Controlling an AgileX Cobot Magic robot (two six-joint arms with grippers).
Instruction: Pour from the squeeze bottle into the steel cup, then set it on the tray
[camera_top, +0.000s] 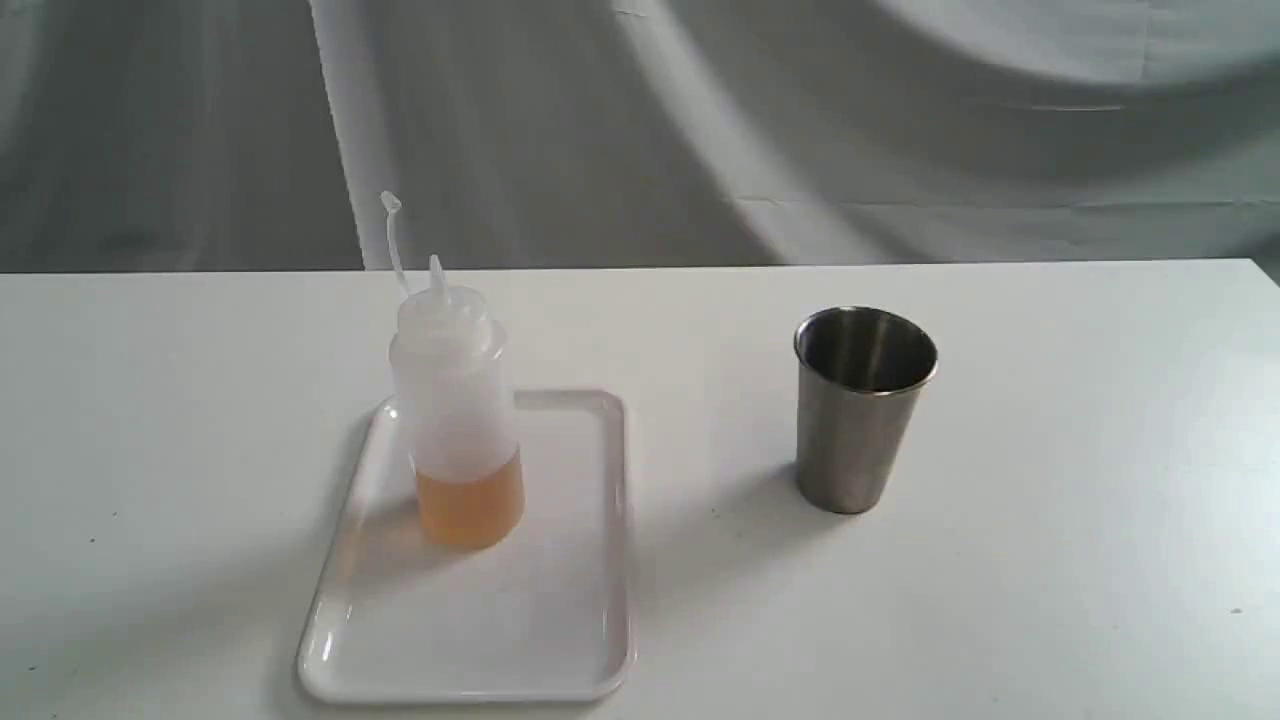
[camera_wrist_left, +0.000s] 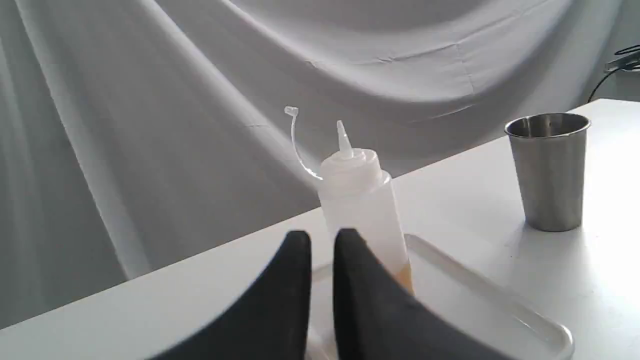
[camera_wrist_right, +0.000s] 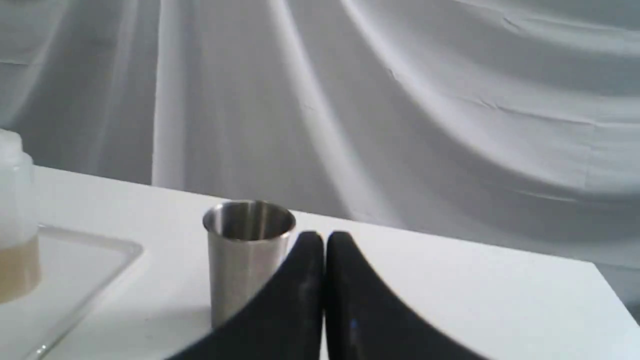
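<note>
**A:** What sits nearest the lenses?

**B:** The grippers. The left gripper (camera_wrist_left: 322, 239) has its black fingers drawn almost together, with only a thin slit between them and nothing in it. The right gripper (camera_wrist_right: 325, 237) has its fingers pressed tip to tip, also empty-handed.

**A:** And past them?

**B:** The tray (camera_top: 480, 620) lies flat on the white table (camera_top: 1050, 500), left of centre in the exterior view, with one short end towards the front edge.

**A:** Where is the squeeze bottle?

**B:** The squeeze bottle (camera_top: 458, 420) stands upright on the far half of the tray, nearer its left rim. Amber liquid fills only the bottom part. The nozzle (camera_top: 436, 272) is uncapped and the cap strap (camera_top: 393, 235) sticks up beside it. The left gripper is well away from the bottle, not touching it.

**A:** And the steel cup?

**B:** The steel cup (camera_top: 860, 420) is upright on the bare table, well to the right of the tray and clear of it. Its mouth faces up, and I cannot tell what is inside. The right gripper is well away from it, with no contact visible.

**A:** Behind all that?

**B:** A creased grey cloth backdrop (camera_top: 700, 120) hangs past the table's far edge.
</note>
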